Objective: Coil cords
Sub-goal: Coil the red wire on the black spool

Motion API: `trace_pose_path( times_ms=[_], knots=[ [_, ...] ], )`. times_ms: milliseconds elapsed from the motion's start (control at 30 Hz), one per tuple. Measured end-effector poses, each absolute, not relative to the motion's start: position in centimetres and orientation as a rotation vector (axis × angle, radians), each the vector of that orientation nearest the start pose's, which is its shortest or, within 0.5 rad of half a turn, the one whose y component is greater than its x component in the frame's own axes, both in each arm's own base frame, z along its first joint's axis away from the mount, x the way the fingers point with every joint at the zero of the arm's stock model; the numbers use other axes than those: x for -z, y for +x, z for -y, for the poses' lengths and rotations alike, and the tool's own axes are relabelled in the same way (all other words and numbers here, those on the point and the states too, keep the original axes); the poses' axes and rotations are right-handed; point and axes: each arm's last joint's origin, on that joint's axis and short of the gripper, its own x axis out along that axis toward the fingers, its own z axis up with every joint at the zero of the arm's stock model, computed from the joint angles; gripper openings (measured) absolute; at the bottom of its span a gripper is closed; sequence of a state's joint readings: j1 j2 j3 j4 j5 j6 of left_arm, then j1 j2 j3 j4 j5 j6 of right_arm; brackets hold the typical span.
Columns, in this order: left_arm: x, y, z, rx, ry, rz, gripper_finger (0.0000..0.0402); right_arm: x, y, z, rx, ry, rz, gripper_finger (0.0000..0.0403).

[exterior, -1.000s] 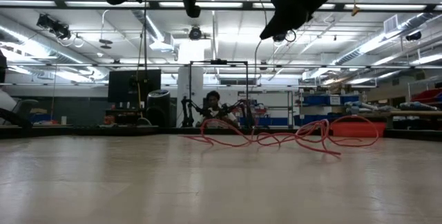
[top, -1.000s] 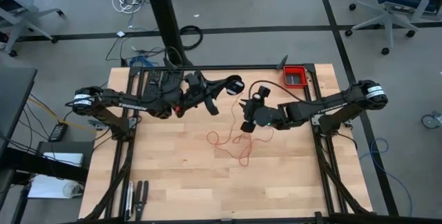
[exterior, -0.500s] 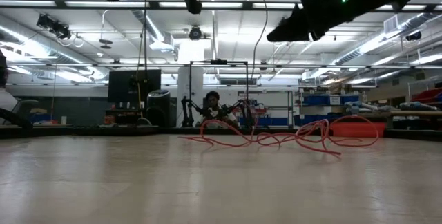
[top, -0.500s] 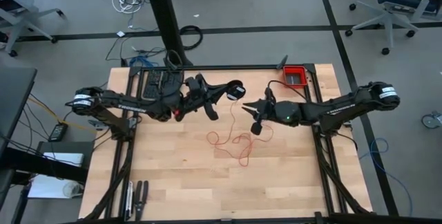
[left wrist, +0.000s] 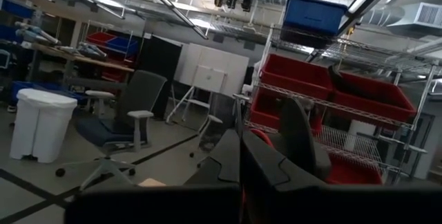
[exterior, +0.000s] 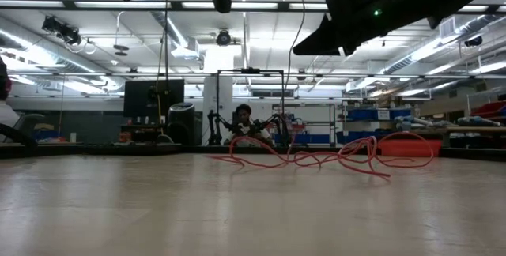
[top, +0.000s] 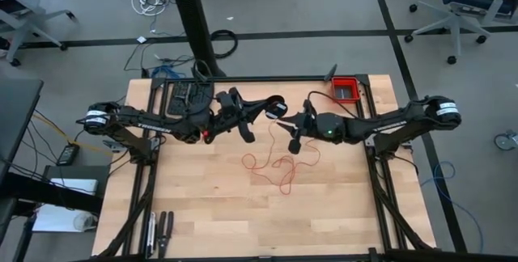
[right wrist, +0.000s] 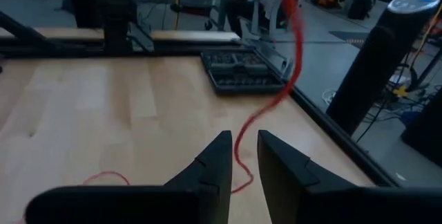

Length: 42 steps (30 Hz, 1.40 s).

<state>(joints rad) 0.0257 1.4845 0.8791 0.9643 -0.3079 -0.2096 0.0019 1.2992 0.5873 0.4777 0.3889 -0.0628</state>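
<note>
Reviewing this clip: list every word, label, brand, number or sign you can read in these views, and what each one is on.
None can be read.
White lettering runs along the left arm in the high view, but it is too small to read.
The red bin, the cord and the table show no text.

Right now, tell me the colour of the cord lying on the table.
Bright red. The cord shows best in the high view, as a thin tangled strand on the table.

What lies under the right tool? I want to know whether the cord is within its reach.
Under the right tool, raised above the table, the red cord lies in loose loops. A strand runs up between its slightly parted fingers. No grip shows.
</note>
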Motion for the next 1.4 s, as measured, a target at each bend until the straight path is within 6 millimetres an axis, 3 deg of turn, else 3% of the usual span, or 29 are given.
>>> trace_pose_path(
  times_ms=[400,767,1033,1200,1400],
  knots=[
    [-31.1,32.1,-1.6,-0.291,-0.243,0.403,0.0005,-21.5,27.1,1.6,0.398,-0.14,-0.247,0.0063],
    [-31.3,32.0,-1.7,-0.33,-0.227,0.42,0.0005,-21.6,27.2,1.8,0.363,-0.162,-0.246,0.0004],
    [-31.0,31.9,-2.2,-0.521,-0.094,0.363,0.0005,-21.5,27.2,-0.5,0.301,-0.181,-0.249,0.0001],
    [-30.5,31.9,-2.5,-0.655,-0.005,0.286,0.0005,-22.9,28.0,-1.4,0.284,-0.172,-0.299,0.0001],
    [-30.3,31.8,-3.1,-0.732,-0.164,0.336,0.0005,-24.9,28.8,-1.2,0.303,-0.117,-0.37,0.0]
  ],
)
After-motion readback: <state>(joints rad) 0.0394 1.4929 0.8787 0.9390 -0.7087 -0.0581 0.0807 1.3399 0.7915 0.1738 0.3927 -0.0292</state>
